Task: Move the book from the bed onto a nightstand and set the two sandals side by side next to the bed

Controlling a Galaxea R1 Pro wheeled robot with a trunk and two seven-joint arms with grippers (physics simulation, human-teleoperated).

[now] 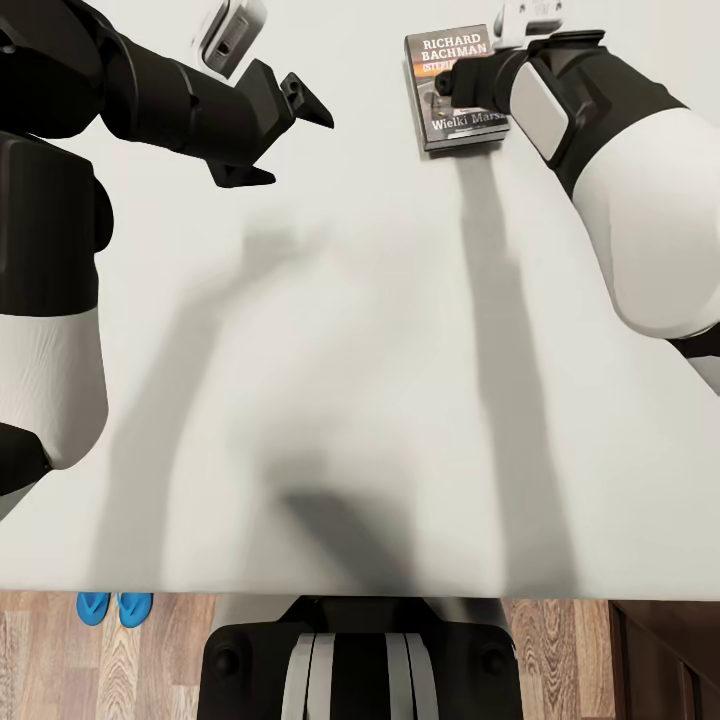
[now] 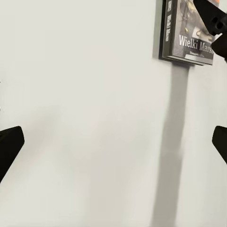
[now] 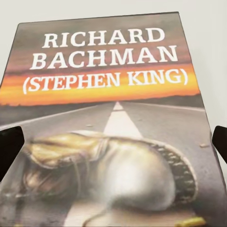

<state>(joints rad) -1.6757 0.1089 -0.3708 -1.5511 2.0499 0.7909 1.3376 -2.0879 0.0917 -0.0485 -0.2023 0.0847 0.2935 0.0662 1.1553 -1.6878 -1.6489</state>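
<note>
My right gripper hangs directly over the book, fingers spread wide to either side of its glossy cover, not touching it; the book lies flat on the bed, a smooth pale matte mattress; my left gripper hovers apart, jaws wide open, holding nothing; the two sandals, flat bright blue, lie side by side on the wood-plank floor against the bed's edge.
</note>
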